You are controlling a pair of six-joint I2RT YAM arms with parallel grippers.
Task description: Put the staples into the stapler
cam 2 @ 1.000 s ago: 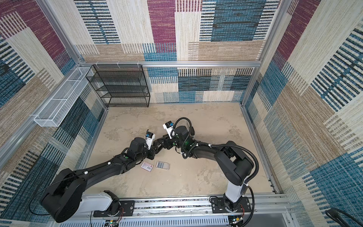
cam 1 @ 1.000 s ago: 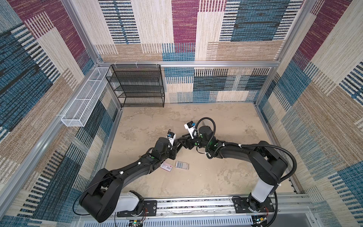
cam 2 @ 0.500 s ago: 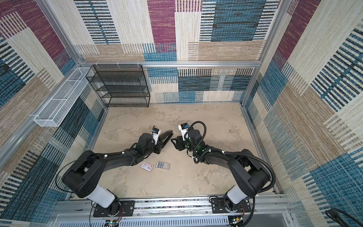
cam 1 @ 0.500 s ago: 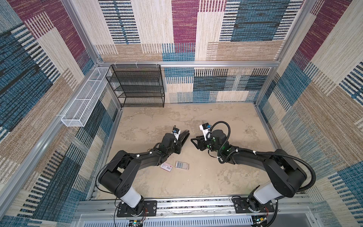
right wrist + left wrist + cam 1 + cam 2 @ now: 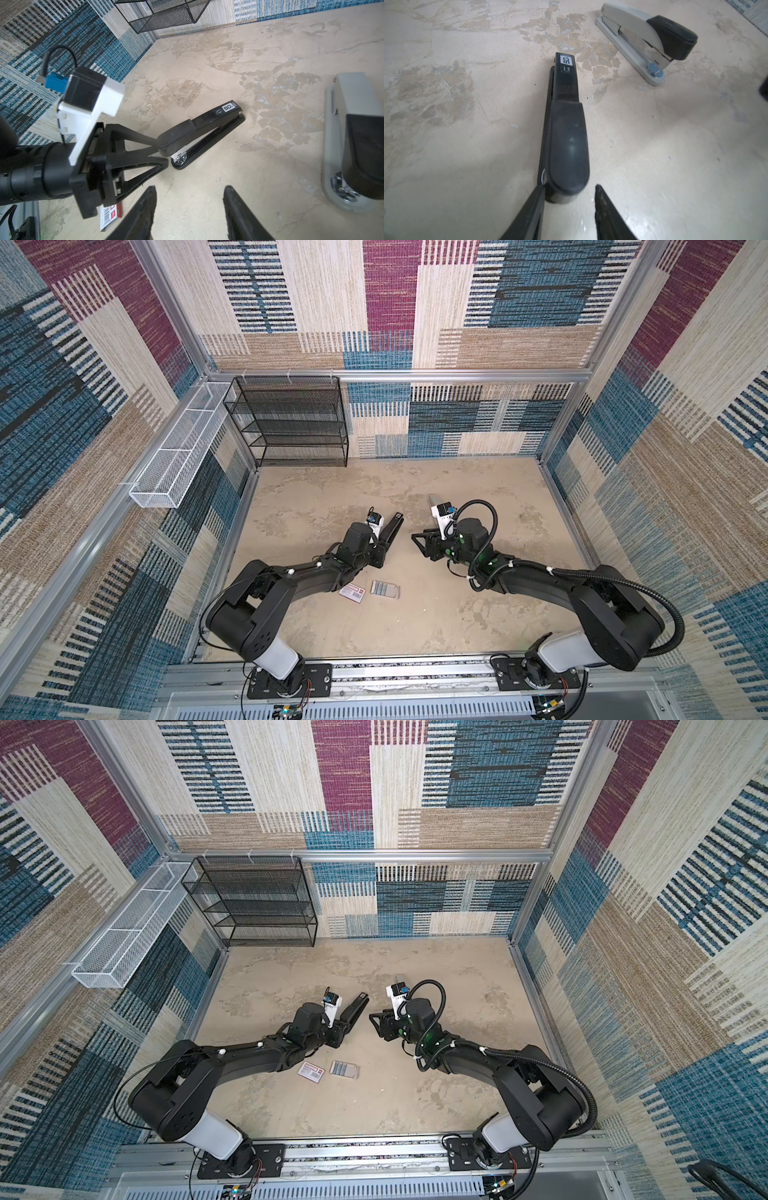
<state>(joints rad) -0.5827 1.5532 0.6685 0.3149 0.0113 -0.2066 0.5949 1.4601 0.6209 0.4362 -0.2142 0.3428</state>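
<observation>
Now the staples (image 5: 385,589) lie in grey rows in their flat tray on the table (image 5: 490,605), just beside the white red-labelled box (image 5: 352,592), where they lay a second ago. Farther back, the black stapler (image 5: 392,527) rests on the table. A second ago both grippers met over it; now they are apart. The left gripper (image 5: 569,187) straddles the stapler's front end with its jaws parted, one finger touching and the other clear. The right gripper (image 5: 190,187) has drawn back to the right, its jaws wide and empty. A grey stapler (image 5: 643,39) sits beyond.
</observation>
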